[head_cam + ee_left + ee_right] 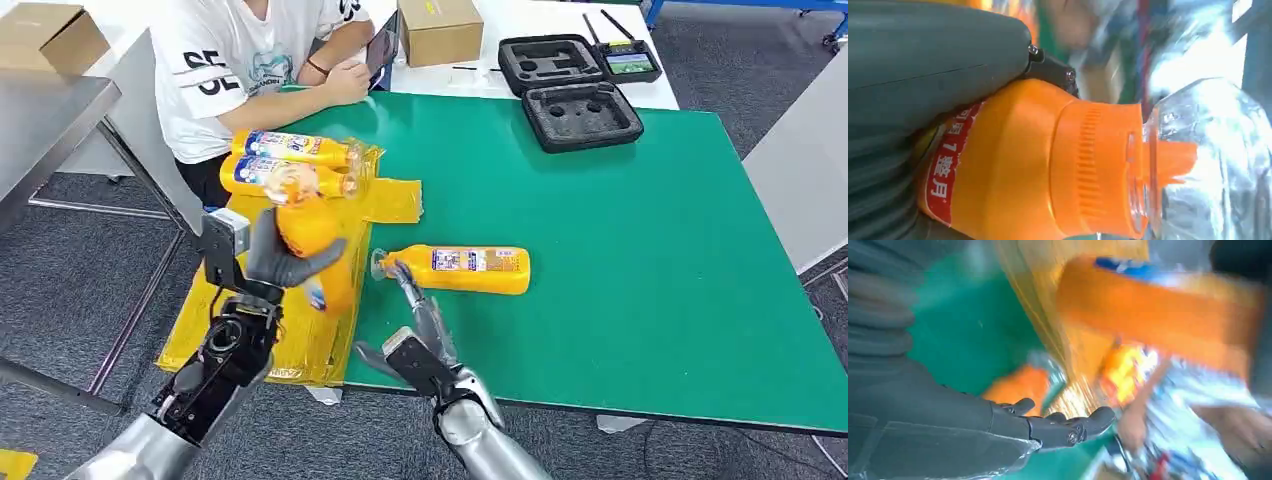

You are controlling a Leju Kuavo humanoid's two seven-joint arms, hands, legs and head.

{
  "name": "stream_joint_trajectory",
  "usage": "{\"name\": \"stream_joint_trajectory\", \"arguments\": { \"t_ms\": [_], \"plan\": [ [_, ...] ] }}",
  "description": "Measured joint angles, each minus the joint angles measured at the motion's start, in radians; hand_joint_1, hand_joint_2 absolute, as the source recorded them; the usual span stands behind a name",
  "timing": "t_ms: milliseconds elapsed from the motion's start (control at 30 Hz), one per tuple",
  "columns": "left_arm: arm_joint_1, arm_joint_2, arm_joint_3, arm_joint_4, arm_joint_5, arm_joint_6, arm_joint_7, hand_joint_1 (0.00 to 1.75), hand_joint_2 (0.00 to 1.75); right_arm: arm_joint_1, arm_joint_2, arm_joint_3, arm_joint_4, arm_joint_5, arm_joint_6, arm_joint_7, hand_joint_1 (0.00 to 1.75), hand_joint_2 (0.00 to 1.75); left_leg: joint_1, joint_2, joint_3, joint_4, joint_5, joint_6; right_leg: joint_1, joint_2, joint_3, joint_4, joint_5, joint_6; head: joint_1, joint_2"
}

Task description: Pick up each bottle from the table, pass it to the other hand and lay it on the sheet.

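The head camera looks forward and down from high on the robot over the green table [650, 250] and the yellow sheet [310, 330], with both arms coming in from below. The left wrist camera sits right behind the left hand [270, 255] — so near that the held orange bottle [1048, 160] takes up most of its turned picture, the same bottle the head view shows above the sheet. The right wrist camera looks past the right hand [1048, 427] across the table towards the sheet — blurred, but sharing that ground with the head view.

Orange bottle [312, 245] held above yellow sheet [300, 340]; another [462, 269] lies on table.
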Motion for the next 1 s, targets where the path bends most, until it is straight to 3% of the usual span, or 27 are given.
{"name": "stream_joint_trajectory", "arguments": {
  "t_ms": [133,367,600,633,800,1000],
  "plan": [
    [0.003,0.026,0.068,0.0,-0.15,0.132,-0.064,1.75,1.75,0.039,-0.028,-0.014,-0.139,-0.02,-0.057,-0.01,0.0,0.0,0.0,0.0,0.0,0.0,0.0,0.0,0.0,0.0,0.0,0.0,0.0,0.0,0.0,0.0],
    [0.009,0.069,0.129,0.001,-0.224,0.19,-0.08,1.75,1.75,0.075,-0.057,-0.025,-0.267,-0.089,-0.073,-0.062,0.0,0.0,0.0,0.0,-0.001,0.0,0.0,0.0,0.0,0.0,0.0,0.0,0.0,0.0,0.0,0.0],
    [-0.031,0.144,0.134,0.072,-0.61,0.169,0.059,1.75,1.75,0.118,-0.085,-0.018,-0.427,-0.236,-0.148,-0.119,0.0,0.0,0.0,0.0,0.0,0.0,0.0,0.0,0.0,0.0,0.0,0.0,0.0,0.0,0.0,0.0],
    [-0.041,0.155,0.127,0.098,-0.681,0.162,0.076,1.75,1.75,0.119,-0.09,-0.017,-0.445,-0.243,-0.151,-0.119,0.0,1.75,0.0,0.0,0.0,0.0,0.0,0.0,0.0,0.0,-0.001,0.0,0.0,0.0,0.0,0.0],
    [-0.119,0.195,0.056,0.243,-0.88,0.046,0.128,1.75,1.75,0.119,-0.105,-0.018,-0.51,-0.265,-0.126,-0.119,0.0,1.75,0.0,0.0,0.0,0.0,0.0,0.0,0.0,0.0,0.0,0.0,0.0,0.0,0.0,0.0],
    [-0.205,0.204,-0.017,0.375,-0.934,-0.04,0.142,1.75,1.75,0.108,-0.108,-0.018,-0.527,-0.246,-0.104,-0.119,0.0,1.75,0.0,0.0,0.0,0.0,0.0,0.0,0.0,0.0,0.0,0.0,0.0,0.0,0.0,0.0]
  ]
}}
